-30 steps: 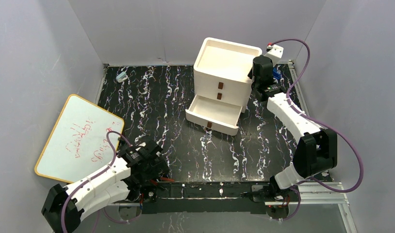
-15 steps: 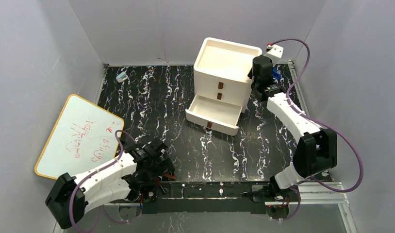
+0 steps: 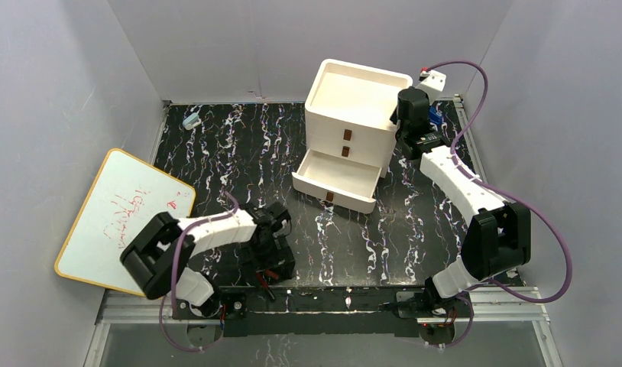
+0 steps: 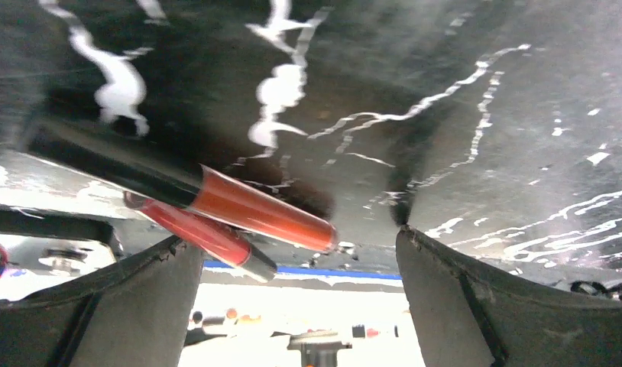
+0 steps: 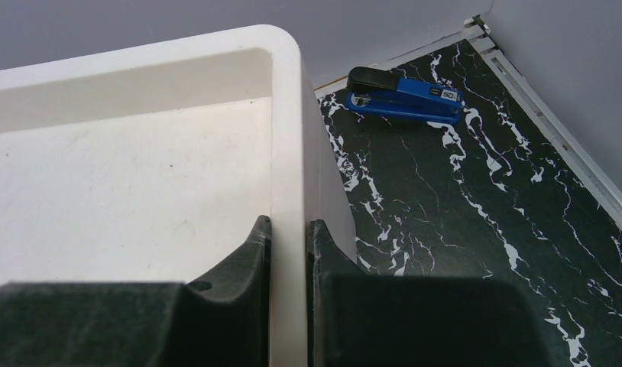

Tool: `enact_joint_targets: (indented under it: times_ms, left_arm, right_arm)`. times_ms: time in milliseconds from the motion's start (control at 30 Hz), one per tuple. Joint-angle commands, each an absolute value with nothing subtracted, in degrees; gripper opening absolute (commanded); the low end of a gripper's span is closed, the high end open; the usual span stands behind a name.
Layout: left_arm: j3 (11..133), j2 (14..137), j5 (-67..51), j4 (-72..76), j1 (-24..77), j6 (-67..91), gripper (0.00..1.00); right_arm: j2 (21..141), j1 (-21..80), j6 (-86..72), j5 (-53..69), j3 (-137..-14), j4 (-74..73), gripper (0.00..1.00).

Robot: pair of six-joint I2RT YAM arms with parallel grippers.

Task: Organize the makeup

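Two black-and-red pencils, one (image 4: 239,206) above the other (image 4: 205,235), lie side by side at the table's near edge in the left wrist view. My left gripper (image 4: 293,238) (image 3: 266,264) is open over them, its fingers (image 4: 140,298) apart with the pencils' tips in the gap, the left finger pushing them along. The white three-drawer box (image 3: 354,107) stands at the back, its bottom drawer (image 3: 335,180) pulled out and empty. My right gripper (image 5: 289,225) (image 3: 403,115) is shut on the right rim (image 5: 289,153) of the box's top tray. Other makeup is out of view.
A whiteboard (image 3: 124,218) with red writing leans at the left. A blue stapler (image 5: 403,95) lies to the right of the box near the back right corner. A small light-blue object (image 3: 191,120) sits at the back left. Grey walls enclose the table.
My left arm has swung right along the near edge, sweeping the pencils along with its open gripper. The right arm has not moved.
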State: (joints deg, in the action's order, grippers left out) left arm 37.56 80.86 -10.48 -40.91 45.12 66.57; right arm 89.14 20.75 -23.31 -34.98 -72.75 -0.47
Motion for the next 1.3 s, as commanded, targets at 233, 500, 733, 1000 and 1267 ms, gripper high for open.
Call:
enact_joint_targets:
  times_ms: [233,500,733,1000,1267]
  left_arm:
    - [54.48,94.62,-1.86,-26.18,43.22,55.57,0.82]
    - [57.67,97.48,-0.79,-27.49,40.73,51.85,0.82]
    - [60.23,99.73,5.25,-27.34,40.34,50.70,0.82]
    - [62.50,100.85,11.04,-26.29,40.23,51.39,0.82]
    - [66.10,104.03,14.99,-23.31,39.85,53.05,0.82]
  right_arm:
    - [96.72,24.21,-23.64,-21.86,-65.56,-26.37,0.01]
    - [96.81,24.26,-23.64,-21.59,-65.73,-26.28,0.01]
    - [96.86,24.24,-23.51,-21.58,-65.96,-26.45,0.01]
    - [97.20,24.23,-23.38,-21.44,-66.18,-26.43,0.01]
    - [97.47,24.24,-23.21,-21.05,-66.23,-26.27,0.01]
